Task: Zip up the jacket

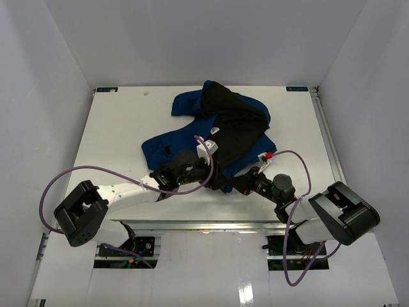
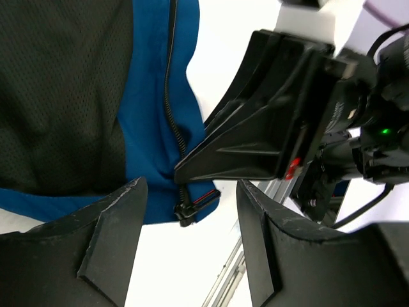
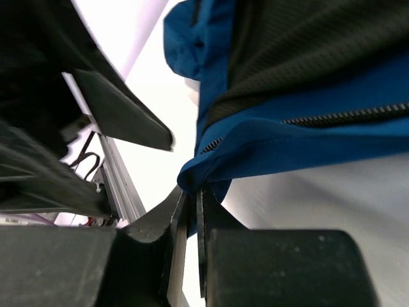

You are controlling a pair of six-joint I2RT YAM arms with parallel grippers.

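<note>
The royal-blue jacket (image 1: 189, 103) lies crumpled mid-table with its black lining (image 1: 239, 128) turned up and a small white label (image 1: 214, 131) showing. My right gripper (image 3: 192, 192) is shut on the jacket's blue bottom corner (image 3: 211, 163), beside a row of zipper teeth (image 3: 345, 116); it sits at the jacket's near edge in the top view (image 1: 231, 184). My left gripper (image 2: 192, 187) is open, its fingers either side of the zipper's bottom end (image 2: 185, 211) without touching it. It meets the right gripper in the top view (image 1: 216, 171). The zipper is open.
The white table (image 1: 115, 141) is walled by white panels at the left, back and right. An aluminium rail (image 1: 211, 224) runs along the near edge. Purple cables (image 1: 64, 179) loop beside both arms. The right gripper's black body (image 2: 268, 128) fills the space just right of my left fingers.
</note>
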